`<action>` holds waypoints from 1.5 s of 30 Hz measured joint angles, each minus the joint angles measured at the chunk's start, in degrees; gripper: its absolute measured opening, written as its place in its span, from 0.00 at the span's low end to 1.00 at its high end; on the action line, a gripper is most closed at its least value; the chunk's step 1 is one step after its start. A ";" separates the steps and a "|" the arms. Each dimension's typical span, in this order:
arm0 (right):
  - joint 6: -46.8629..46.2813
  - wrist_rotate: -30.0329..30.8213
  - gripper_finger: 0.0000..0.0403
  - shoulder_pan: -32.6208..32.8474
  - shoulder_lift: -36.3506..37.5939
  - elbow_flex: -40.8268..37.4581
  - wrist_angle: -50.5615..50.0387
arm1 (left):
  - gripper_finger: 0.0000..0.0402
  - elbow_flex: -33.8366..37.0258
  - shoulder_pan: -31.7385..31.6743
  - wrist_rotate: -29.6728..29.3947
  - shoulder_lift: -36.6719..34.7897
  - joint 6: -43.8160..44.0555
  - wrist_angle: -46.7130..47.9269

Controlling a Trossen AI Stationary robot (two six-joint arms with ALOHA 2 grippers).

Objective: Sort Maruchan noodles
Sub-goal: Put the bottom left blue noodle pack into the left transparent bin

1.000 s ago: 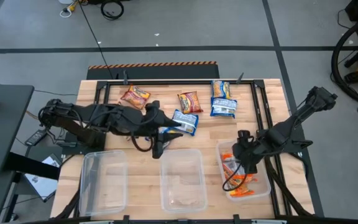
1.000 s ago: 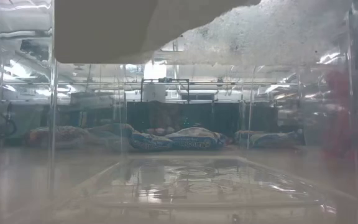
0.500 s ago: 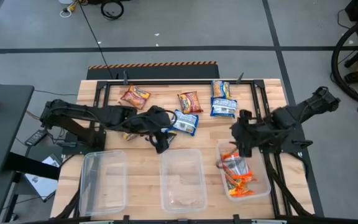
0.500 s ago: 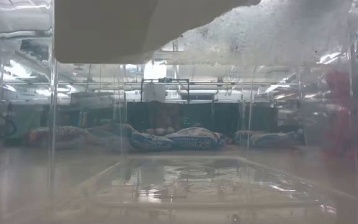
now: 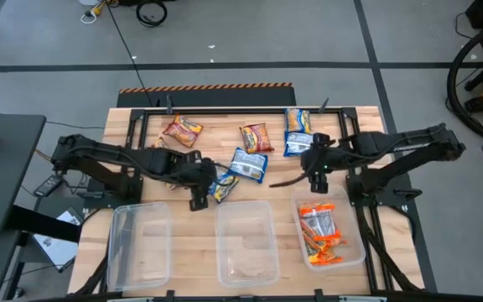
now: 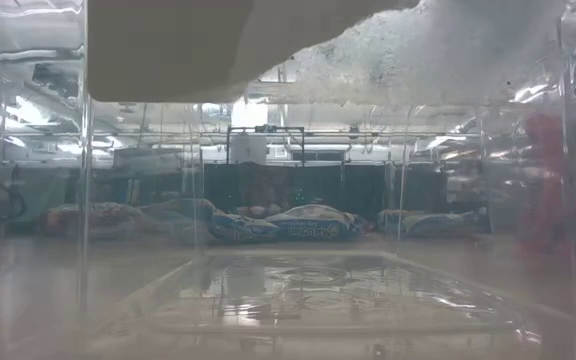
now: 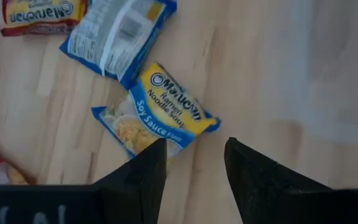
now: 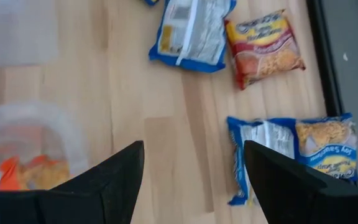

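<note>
While 3 clear plastic bins line the near edge of the wooden table point(image 5: 367, 126), only the right bin point(image 5: 352, 252) holds packets, a small heap of orange ramen packets point(image 5: 319, 231); the left bin point(image 5: 140, 243) and the middle bin point(image 5: 246, 243) hold none. Just beyond the gap between the left and middle bins, the left gripper point(image 5: 198, 199) hovers over the table with its fingers partly spread and nothing between them. A blue-and-yellow Soy Sauce packet point(image 7: 155, 114) lies flat on the wood just ahead of its fingertips, close beside but not pinched. Beyond the right bin, the right gripper point(image 5: 317, 174) hangs over bare wood, jaws spread wide and holding nothing. Ahead of it lie a blue-and-white packet point(image 8: 191, 31) face down and a dark red packet point(image 8: 263, 46); 2 blue packets point(image 5: 300, 134) sit to one side, near the table's far edge. Farthest left lies another dark red packet point(image 5: 182, 129).
</note>
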State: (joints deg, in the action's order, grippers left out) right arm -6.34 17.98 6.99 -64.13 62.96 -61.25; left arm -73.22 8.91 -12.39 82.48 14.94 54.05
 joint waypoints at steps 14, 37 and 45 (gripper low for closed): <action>3.09 -0.07 0.69 -3.60 0.05 0.00 8.35 | 0.56 21.67 -2.73 1.88 0.35 -20.23 -17.34; -12.61 8.23 0.69 -3.85 0.01 0.02 16.23 | 0.31 36.17 -2.21 -6.95 1.92 -36.63 -36.03; -25.02 9.06 0.69 -3.81 0.01 0.02 16.22 | 0.03 33.32 -2.36 -6.92 1.07 -35.51 -37.22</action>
State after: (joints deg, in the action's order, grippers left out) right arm -31.36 27.04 3.18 -64.12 62.98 -45.02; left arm -39.91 6.55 -19.31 83.54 -20.57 16.83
